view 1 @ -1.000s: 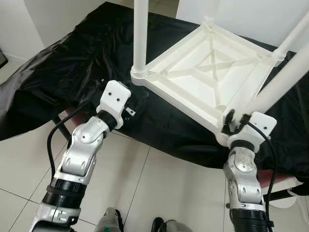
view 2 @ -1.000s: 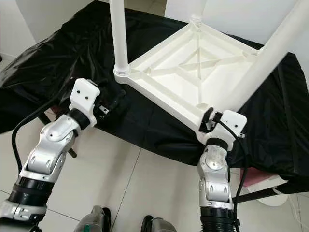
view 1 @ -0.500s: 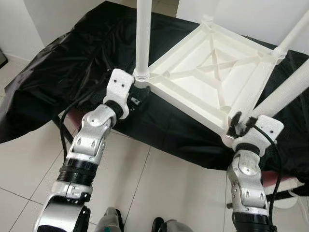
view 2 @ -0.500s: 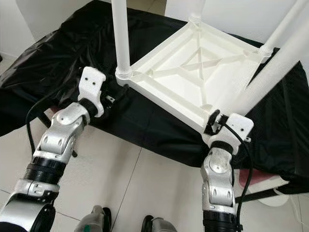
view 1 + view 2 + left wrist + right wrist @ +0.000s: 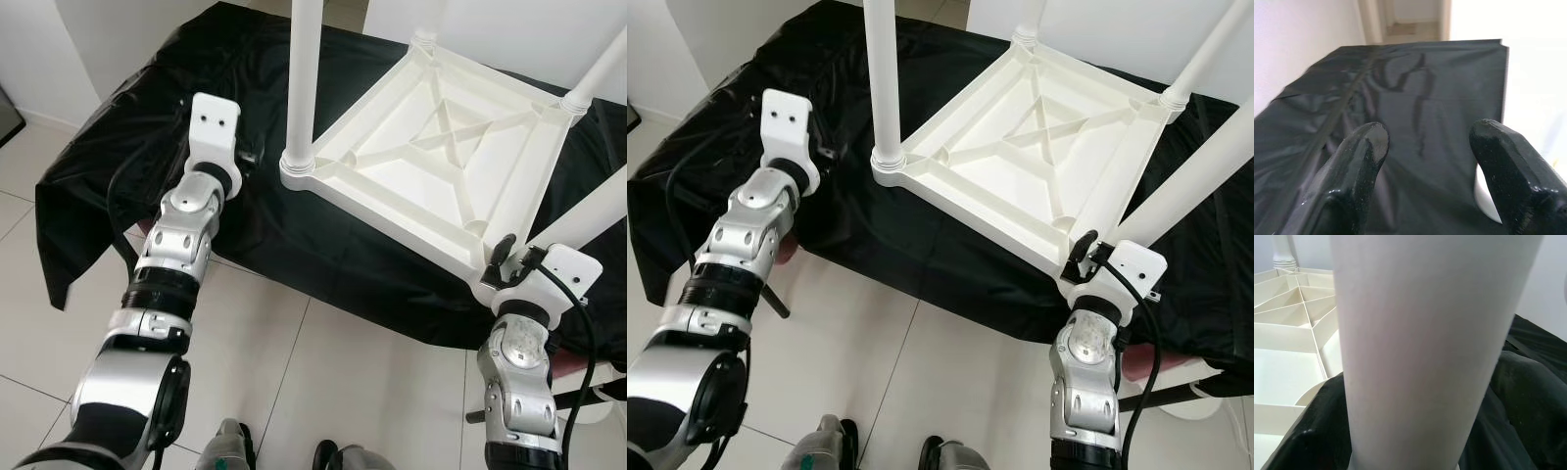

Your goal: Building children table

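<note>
White table leg [image 5: 1425, 347] clamped in right tool [image 5: 1087, 257]; left tool [image 5: 1430, 161] apart, beside upturned table [image 5: 431, 147].

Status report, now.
Right gripper clamped on near table leg. Left gripper open over black cloth, off the upturned table. Nothing blocking.
</note>
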Motion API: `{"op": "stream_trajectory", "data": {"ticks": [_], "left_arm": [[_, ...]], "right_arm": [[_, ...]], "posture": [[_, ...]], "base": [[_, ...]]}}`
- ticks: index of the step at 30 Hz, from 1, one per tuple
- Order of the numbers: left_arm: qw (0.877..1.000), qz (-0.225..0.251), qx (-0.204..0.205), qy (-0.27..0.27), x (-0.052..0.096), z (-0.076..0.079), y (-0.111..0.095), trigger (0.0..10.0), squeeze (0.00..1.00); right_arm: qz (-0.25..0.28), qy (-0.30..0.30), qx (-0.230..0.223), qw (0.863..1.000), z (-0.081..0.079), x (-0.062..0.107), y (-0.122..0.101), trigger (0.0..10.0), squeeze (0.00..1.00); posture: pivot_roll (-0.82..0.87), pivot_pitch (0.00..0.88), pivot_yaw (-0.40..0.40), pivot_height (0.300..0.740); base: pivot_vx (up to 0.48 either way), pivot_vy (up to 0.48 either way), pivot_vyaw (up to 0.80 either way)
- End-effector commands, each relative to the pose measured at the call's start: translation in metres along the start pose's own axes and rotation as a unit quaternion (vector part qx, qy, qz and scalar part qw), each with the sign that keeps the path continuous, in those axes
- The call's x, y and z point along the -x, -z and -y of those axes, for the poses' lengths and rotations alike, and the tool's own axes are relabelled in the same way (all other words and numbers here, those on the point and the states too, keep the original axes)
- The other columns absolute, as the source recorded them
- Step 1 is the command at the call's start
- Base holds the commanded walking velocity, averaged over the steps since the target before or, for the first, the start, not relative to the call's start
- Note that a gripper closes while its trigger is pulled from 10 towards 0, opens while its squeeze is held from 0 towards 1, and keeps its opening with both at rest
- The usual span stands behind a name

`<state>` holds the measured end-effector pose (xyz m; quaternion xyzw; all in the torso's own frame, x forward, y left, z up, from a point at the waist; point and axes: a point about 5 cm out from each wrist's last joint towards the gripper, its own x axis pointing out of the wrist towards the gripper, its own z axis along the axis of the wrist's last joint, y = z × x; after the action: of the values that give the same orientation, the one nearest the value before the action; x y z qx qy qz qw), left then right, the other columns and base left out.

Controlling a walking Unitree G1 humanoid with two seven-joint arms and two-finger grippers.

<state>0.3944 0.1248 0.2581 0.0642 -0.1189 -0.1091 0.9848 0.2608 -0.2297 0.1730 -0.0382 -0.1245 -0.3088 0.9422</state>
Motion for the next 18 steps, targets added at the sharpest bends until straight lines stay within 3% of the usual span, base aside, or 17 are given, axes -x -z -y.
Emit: {"op": "stream_trajectory", "data": {"ticks": [1, 5, 7, 8, 9, 11, 15, 18], "left_arm": [[1.000, 0.000, 0.001, 0.009, -0.002, 0.004, 0.001, 10.0, 0.00], [0.999, 0.012, 0.013, 0.042, -0.006, 0.009, -0.005, 10.0, 0.00], [0.993, 0.037, 0.034, 0.110, -0.007, 0.023, -0.012, 10.0, 0.00], [0.993, 0.037, 0.034, 0.110, -0.007, 0.023, -0.012, 10.0, 0.00], [0.987, 0.053, 0.044, 0.142, -0.007, 0.031, -0.016, 10.0, 0.00], [0.987, 0.055, 0.044, 0.145, -0.007, 0.032, -0.016, 10.0, 0.00], [0.975, 0.054, 0.028, 0.214, 0.004, 0.038, -0.011, 10.0, 0.00], [0.974, 0.051, 0.021, 0.221, 0.008, 0.035, -0.009, 10.0, 0.00]], "right_arm": [[-0.030, 0.025, 0.020, 0.999, 0.016, 0.004, 0.013, 10.0, 0.00], [-0.031, 0.030, 0.023, 0.999, 0.019, 0.006, 0.013, 10.0, 0.00], [-0.031, 0.034, 0.026, 0.999, 0.022, 0.007, 0.012, 10.0, 0.00], [-0.031, 0.034, 0.026, 0.999, 0.022, 0.007, 0.012, 10.0, 0.00], [-0.031, 0.035, 0.027, 0.999, 0.023, 0.008, 0.012, 10.0, 0.00], [-0.031, 0.035, 0.028, 0.999, 0.023, 0.008, 0.012, 10.0, 0.00], [-0.027, 0.034, 0.031, 0.999, 0.024, 0.007, 0.010, 10.0, 0.00], [-0.027, 0.034, 0.031, 0.999, 0.024, 0.007, 0.010, 10.0, 0.00]], "posture": [[0.06, 0.207, -0.002, 0.740], [0.06, 0.211, 0.002, 0.740], [0.05, 0.212, 0.005, 0.740], [0.05, 0.212, 0.005, 0.740], [0.05, 0.212, 0.005, 0.740], [0.05, 0.212, 0.005, 0.740], [0.05, 0.217, 0.008, 0.740], [0.05, 0.220, 0.007, 0.740]], "base": [[0.000, 0.000, 0.00], [0.000, 0.000, 0.00], [0.000, 0.000, 0.00], [0.000, 0.000, 0.00], [0.000, 0.000, 0.00], [0.000, 0.000, 0.00], [0.000, 0.000, 0.00], [0.000, 0.000, 0.00]]}}
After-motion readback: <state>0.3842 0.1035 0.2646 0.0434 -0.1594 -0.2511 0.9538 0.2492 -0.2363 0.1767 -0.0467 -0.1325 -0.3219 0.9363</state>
